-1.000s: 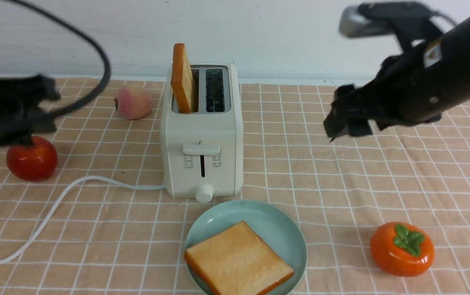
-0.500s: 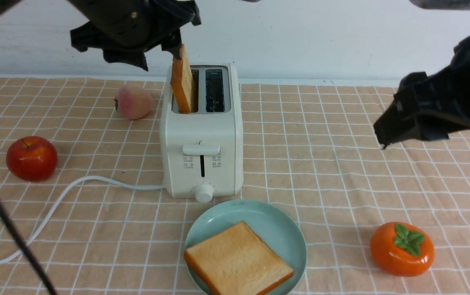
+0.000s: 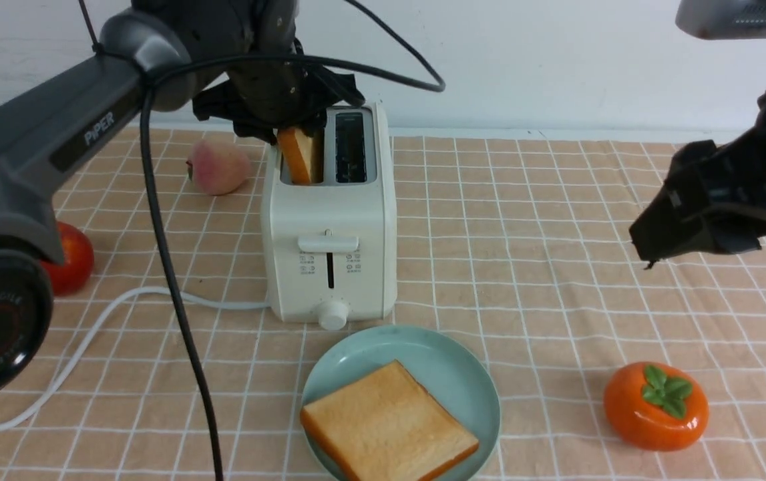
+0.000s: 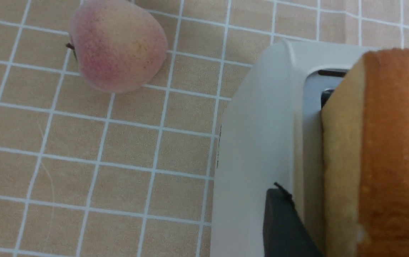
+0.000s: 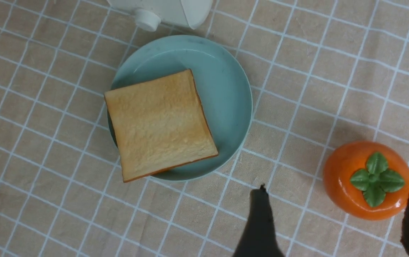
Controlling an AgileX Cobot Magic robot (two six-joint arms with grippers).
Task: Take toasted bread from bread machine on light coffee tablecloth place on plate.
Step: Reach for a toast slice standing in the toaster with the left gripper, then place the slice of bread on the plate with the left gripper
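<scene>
The cream bread machine (image 3: 329, 220) stands mid-table on the light coffee tablecloth (image 3: 523, 267). One slice of toasted bread (image 3: 299, 157) stands in its left slot, and its right slot is empty. My left gripper (image 3: 296, 130) sits down over that slice's top and is closing on it. In the left wrist view one dark finger (image 4: 282, 221) stands just off the face of the slice (image 4: 393, 142); the other finger is out of frame. A second slice (image 3: 386, 421) lies flat on the pale blue-green plate (image 3: 436, 347) in front of the toaster. My right gripper (image 3: 650, 257) hangs open and empty at the right.
A peach (image 3: 217, 167) lies left of the toaster. A red apple (image 3: 72, 257) is partly hidden behind my left arm. An orange persimmon (image 3: 655, 405) sits at the near right, below my right gripper (image 5: 340, 187). The toaster's white cord (image 3: 122, 300) trails left, and a black cable (image 3: 169, 280) hangs from the left arm.
My left arm swung in from the left edge and came down over the slice in the slot. My right arm drew back to the right and rose a little.
</scene>
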